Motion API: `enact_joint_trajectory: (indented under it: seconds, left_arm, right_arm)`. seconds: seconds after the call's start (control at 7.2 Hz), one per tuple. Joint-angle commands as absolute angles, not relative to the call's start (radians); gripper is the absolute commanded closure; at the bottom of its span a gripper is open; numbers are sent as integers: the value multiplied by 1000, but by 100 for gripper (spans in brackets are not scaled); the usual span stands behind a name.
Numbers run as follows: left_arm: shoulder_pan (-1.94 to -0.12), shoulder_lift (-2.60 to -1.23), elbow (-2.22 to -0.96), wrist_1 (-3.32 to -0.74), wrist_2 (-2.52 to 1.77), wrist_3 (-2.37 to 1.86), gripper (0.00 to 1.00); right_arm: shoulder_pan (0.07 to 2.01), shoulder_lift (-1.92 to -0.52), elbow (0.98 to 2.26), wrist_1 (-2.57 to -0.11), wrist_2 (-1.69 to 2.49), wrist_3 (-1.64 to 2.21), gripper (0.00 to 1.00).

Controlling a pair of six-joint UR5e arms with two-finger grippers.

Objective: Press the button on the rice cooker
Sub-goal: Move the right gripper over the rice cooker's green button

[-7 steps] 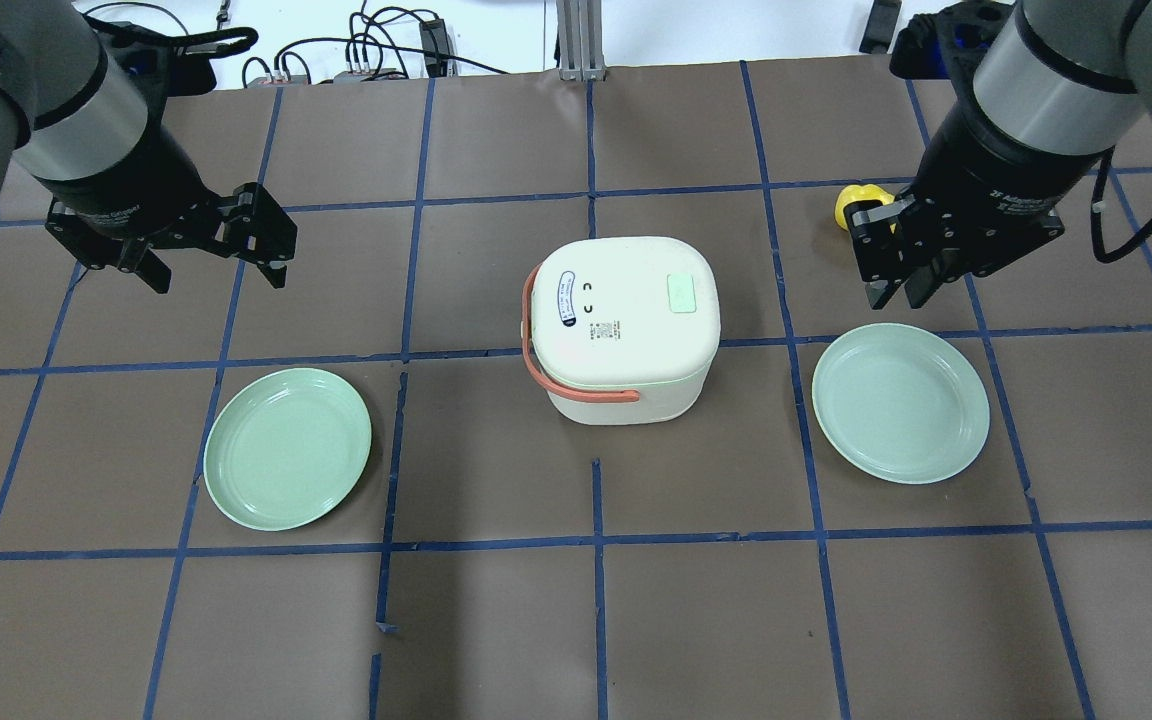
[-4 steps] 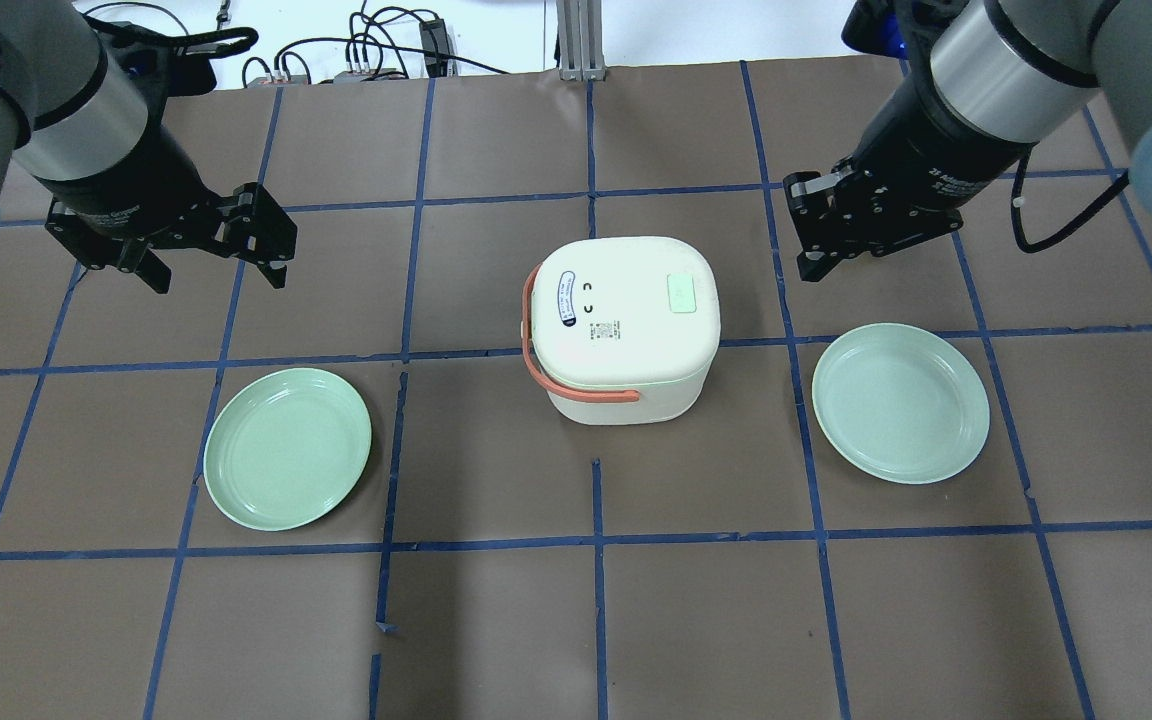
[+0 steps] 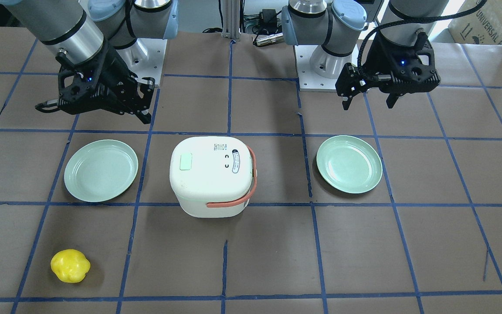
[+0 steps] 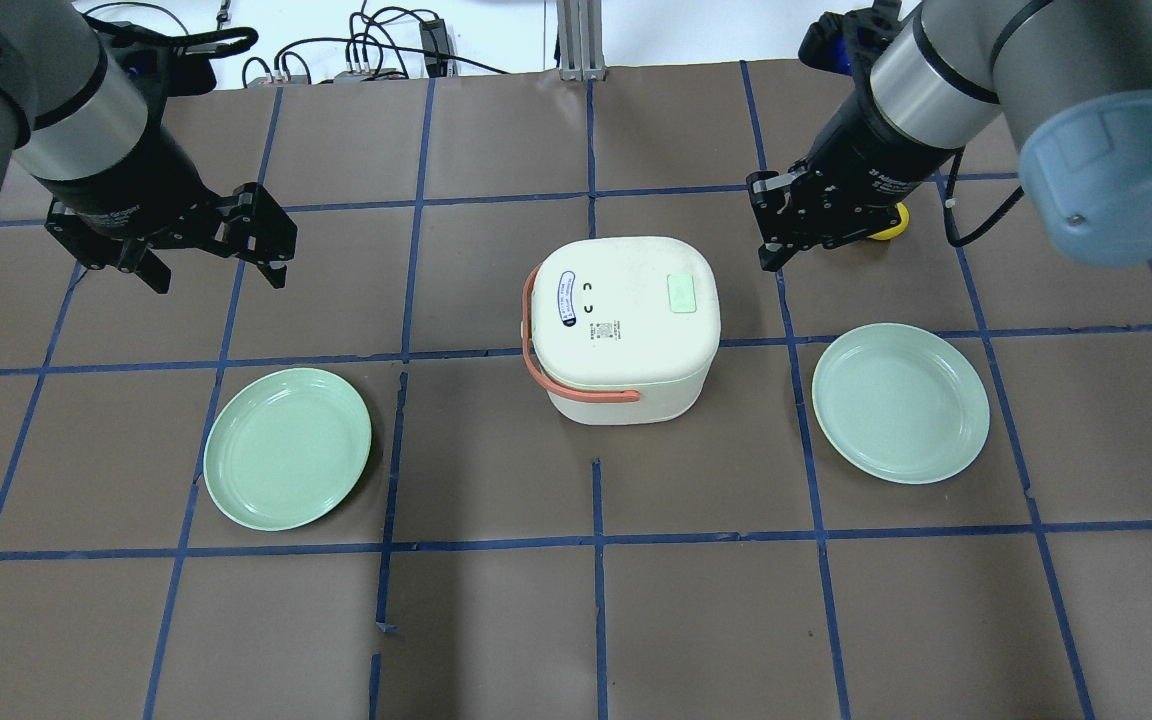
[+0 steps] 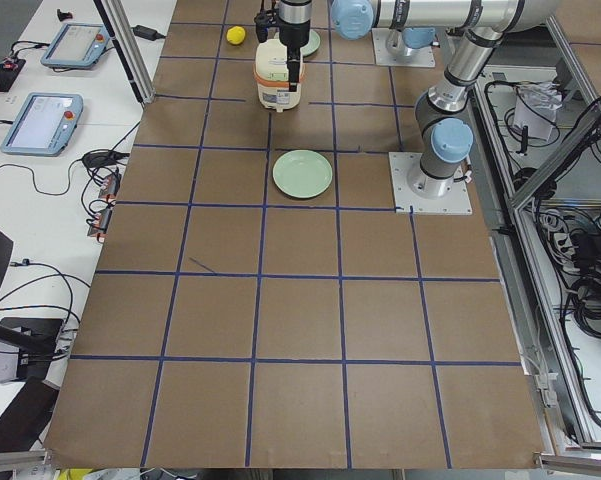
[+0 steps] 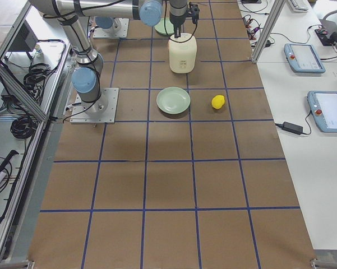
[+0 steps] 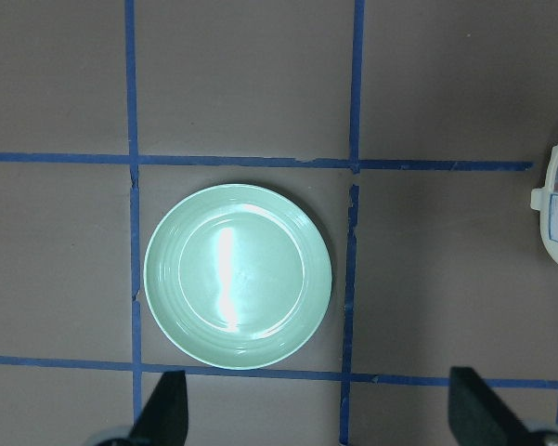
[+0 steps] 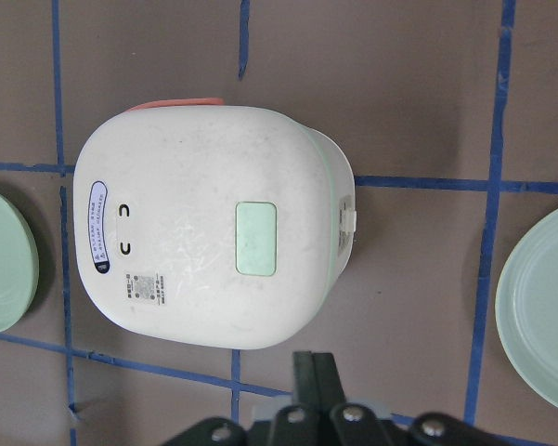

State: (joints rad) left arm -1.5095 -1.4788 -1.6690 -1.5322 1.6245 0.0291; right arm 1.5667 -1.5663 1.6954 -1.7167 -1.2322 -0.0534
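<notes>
The white rice cooker (image 4: 621,330) stands mid-table, lid shut, with its salmon strap handle on the left front. A mint green rectangular button (image 4: 682,293) sits on the right of the lid. It also shows in the right wrist view (image 8: 256,239) and in the front view (image 3: 186,161). My right gripper (image 4: 768,255) is shut and empty. It hangs just beyond the cooker's far right corner, apart from it; the right wrist view shows its joined fingers (image 8: 313,367) beside the cooker (image 8: 214,232). My left gripper (image 4: 218,275) is open and empty, far left of the cooker.
Two pale green plates lie on either side of the cooker, one on the left (image 4: 288,447) and one on the right (image 4: 900,402). A yellow object (image 3: 70,265) lies behind the right arm, partly hidden overhead. Blue tape lines grid the brown table.
My right arm has swung left, from above the right plate's far edge to just beside the cooker's far right corner. The left arm has not moved.
</notes>
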Motion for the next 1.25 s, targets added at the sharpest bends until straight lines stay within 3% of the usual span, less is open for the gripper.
enact_joint_trajectory:
  seconds: [0.0,1.11]
  left_arm:
    - [-1509,-1479,-1670,-1532,1624,29,0]
    - [-1509,-1479,-1669,-1531,1624,29,0]
  right_arm:
    - [1604,-1528,1698,-1762,-1209,-52,94]
    - [1643,-1407,1725,-1940,-1154,-38,93]
